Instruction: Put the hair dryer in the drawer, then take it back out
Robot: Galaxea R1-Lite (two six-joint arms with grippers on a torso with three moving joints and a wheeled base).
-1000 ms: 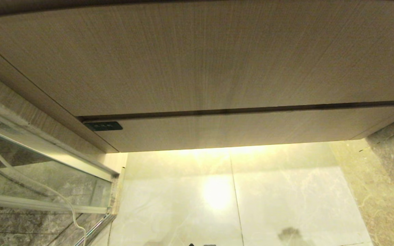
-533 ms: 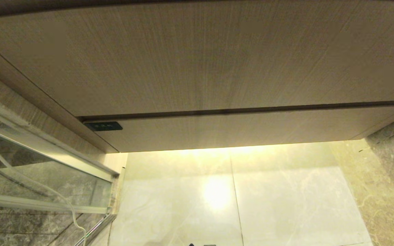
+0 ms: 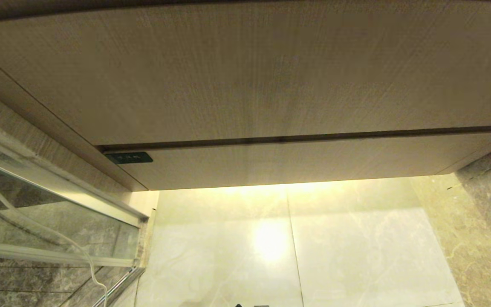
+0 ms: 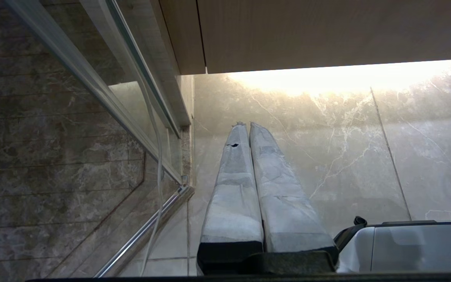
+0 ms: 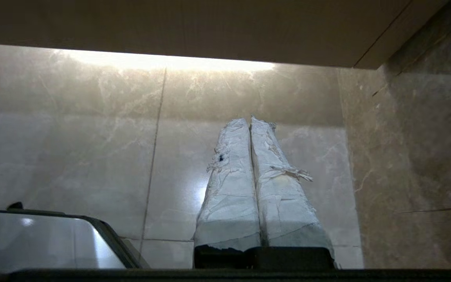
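Note:
The drawer (image 3: 305, 160) is the low wood-grain strip at the bottom of the vanity, with a small dark label (image 3: 128, 157) on its left end. It is pushed in flush. The hair dryer is out of view. No arm shows in the head view. My left gripper (image 4: 248, 124) hangs over the pale floor in front of the vanity's left end, its wrapped fingers (image 4: 233, 188) pressed together with nothing between them. My right gripper (image 5: 249, 119) hangs the same way towards the vanity's right end, shut and empty.
A taller wood-grain panel (image 3: 245, 72) sits above the drawer. A glass shower door with a metal frame (image 3: 58, 204) and a hanging white hose (image 3: 79, 251) stand at the left. A dark marble wall (image 3: 488, 204) closes the right. My white base (image 4: 413, 246) shows beside each gripper.
A dark shadow on the floor tiles at the lower right of the head view has gone. The vanity and drawer look the same.

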